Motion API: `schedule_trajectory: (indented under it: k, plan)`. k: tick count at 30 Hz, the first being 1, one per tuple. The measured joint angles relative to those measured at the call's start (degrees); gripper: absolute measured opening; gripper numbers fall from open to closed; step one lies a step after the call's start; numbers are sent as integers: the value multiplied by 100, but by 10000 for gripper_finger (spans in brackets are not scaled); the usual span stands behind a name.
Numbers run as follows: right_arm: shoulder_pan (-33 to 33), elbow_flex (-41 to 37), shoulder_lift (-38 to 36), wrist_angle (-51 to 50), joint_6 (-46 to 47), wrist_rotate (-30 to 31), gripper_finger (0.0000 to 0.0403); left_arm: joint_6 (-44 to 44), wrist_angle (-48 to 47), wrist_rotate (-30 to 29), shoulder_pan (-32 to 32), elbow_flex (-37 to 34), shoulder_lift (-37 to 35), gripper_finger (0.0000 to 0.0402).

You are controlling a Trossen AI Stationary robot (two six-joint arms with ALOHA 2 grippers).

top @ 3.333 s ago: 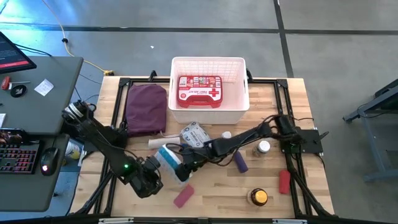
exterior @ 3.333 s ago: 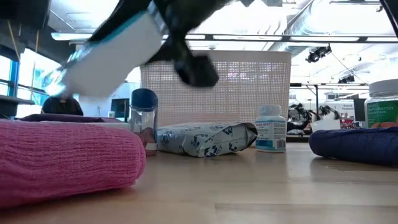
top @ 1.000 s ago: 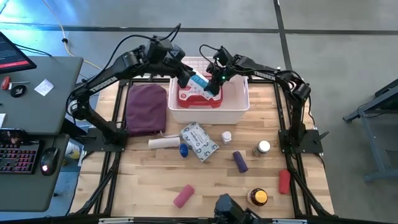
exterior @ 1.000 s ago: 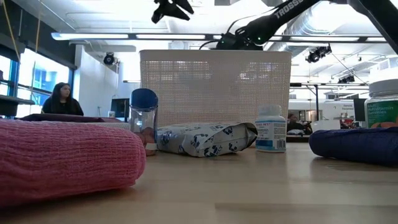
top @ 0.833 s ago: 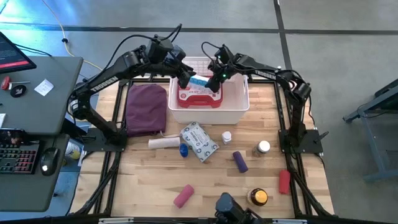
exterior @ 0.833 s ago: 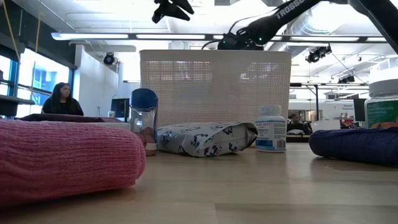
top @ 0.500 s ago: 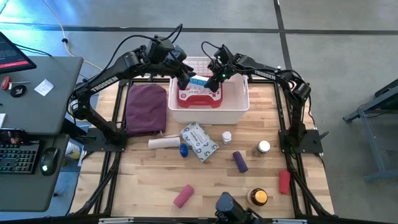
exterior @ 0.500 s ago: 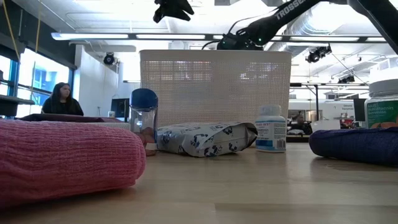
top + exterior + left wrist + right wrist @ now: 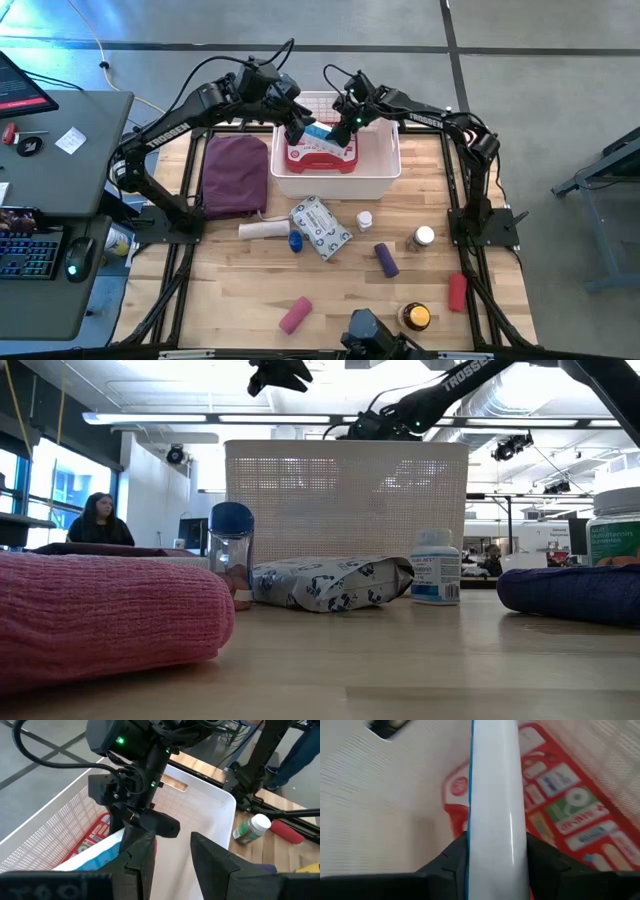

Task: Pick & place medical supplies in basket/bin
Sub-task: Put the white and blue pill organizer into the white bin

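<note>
A: Where was the box point(image 9: 320, 131)?
B: Over the basket point(image 9: 385, 170), upper centre of the high view, above the red case point(image 9: 322, 155) lying inside.
A: Who held it?
B: In the right wrist view the right pincer point(image 9: 492, 852) was clamped on the box's narrow edge. The left pincer point(image 9: 297, 128) stood at the box's other end; its fingers point(image 9: 212, 862) showed a gap, and whether they gripped the box I could not tell.
A: The rest?
B: On the worktop point(image 9: 340, 290) below the basket: wipes packet point(image 9: 320, 227), beige roll point(image 9: 262, 230), purple roll point(image 9: 386, 259), pink roll point(image 9: 295, 315) at lower centre, red roll point(image 9: 457, 291), amber jar point(image 9: 416, 317). The maroon pouch point(image 9: 236, 175) lay left of the basket.
</note>
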Motion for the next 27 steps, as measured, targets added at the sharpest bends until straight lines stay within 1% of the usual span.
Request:
schedule_trajectory:
  k: [4,8,10,13,15,18,22,27]
  plan:
    - [-94,-2,0,306,354,-506,137,0,-1,3,0,0,0,161]
    - [-189,-2,0,410,590,-471,139,0,0,89,0,0,0,161]
    - [-219,-2,0,343,590,-317,169,0,0,109,2,0,0,161]
    - [-222,-2,0,251,568,12,237,35,0,109,0,0,0,161]
    - [-220,-2,0,252,567,38,273,41,0,109,0,0,0,161]
    - [-220,-2,0,263,528,97,302,42,0,108,0,1,0,161]
    - [-219,-2,-7,271,506,223,304,42,0,107,1,2,0,161]
    - [-224,-9,-217,286,326,422,285,45,2,107,0,3,5,161]
